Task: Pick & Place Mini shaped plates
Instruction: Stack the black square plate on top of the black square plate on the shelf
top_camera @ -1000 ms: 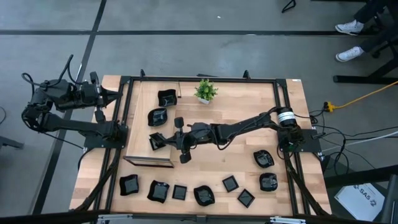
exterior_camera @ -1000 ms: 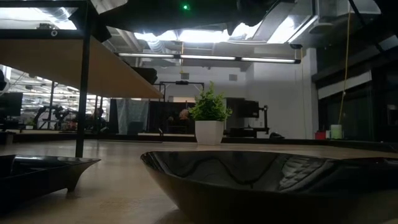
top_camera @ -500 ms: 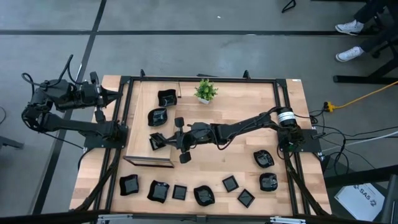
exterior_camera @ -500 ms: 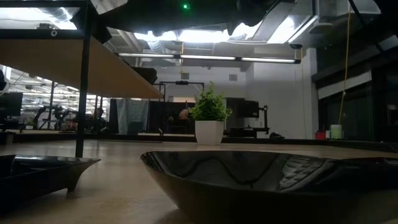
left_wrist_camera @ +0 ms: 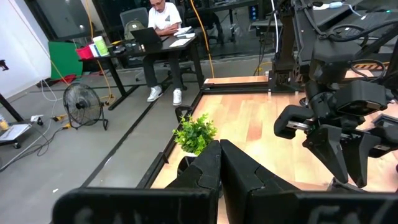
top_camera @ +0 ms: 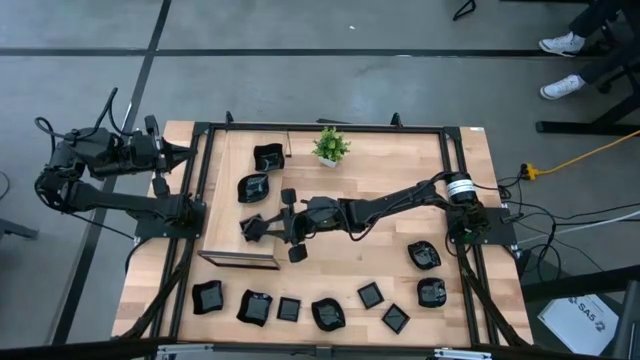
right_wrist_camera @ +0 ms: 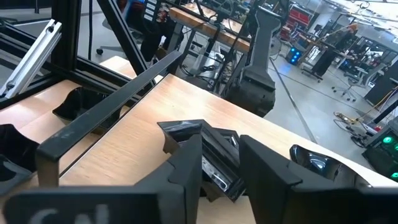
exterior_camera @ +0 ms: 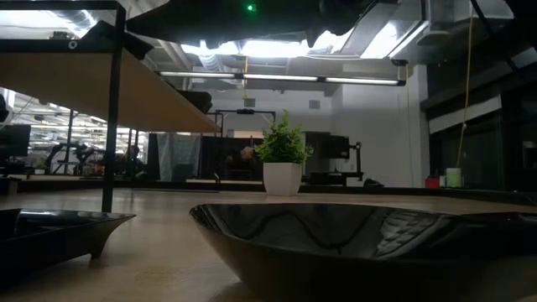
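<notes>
My right arm reaches across the table toward its left. Its gripper [top_camera: 270, 226] is open at the near end of a raised wooden shelf [top_camera: 228, 150]. Two mini shaped plates [top_camera: 252, 229], glossy black, lie stacked crosswise on the shelf at its fingertips. In the right wrist view those plates show between the two spread fingers. Two more plates [top_camera: 268, 156] [top_camera: 252, 187] rest farther back on the shelf. Several others lie on the table along its near edge [top_camera: 288, 309] and at its right [top_camera: 424, 255]. My left gripper [left_wrist_camera: 219, 163] is shut and waits raised beyond the table's left edge. My right gripper's fingers [right_wrist_camera: 186, 163] stand apart on either side of the upper plate's near rim [right_wrist_camera: 217, 169], coming in about level from the table's right. The upper plate lies on the other one. I cannot tell whether a finger touches it.
A small green potted plant [top_camera: 330, 146] stands at the far middle. A black metal frame [top_camera: 330, 128] runs round the table. In the low view a large plate [exterior_camera: 361, 243] and a smaller one [exterior_camera: 59, 231] sit close to the camera on the table.
My right gripper has opened without shifting from its place and has let go of the plate. The plate has settled onto another plate on the shelf, and its left part now reaches a little farther toward the table's left.
</notes>
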